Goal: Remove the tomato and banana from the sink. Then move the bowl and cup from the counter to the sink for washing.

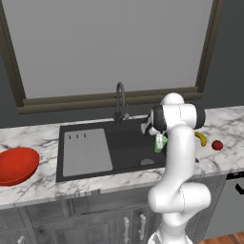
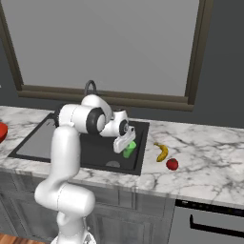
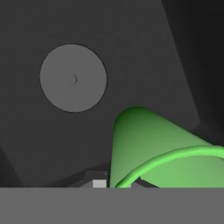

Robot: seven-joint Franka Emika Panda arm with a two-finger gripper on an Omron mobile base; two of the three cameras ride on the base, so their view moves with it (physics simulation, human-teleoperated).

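The gripper [image 2: 127,144] is clamped on the rim of the green cup [image 2: 129,149], holding it above the black sink [image 1: 124,143] floor, tilted. In the hand view the drain hole [image 3: 73,78] lies at about ten o'clock from the cup. On the counter [image 2: 205,157] at three o'clock of the sink lie the banana and, just beyond it, the tomato. Far off at nine o'clock sits the bowl [image 1: 16,165]. The faucet [image 1: 120,102] stands behind the basin.

We lose the cup's [image 3: 162,151] rim off the hand view's right edge, beside the tool [image 3: 114,183], whose fingertips barely show. Far left of it, the bowl [image 2: 2,131] is cut by the frame edge.
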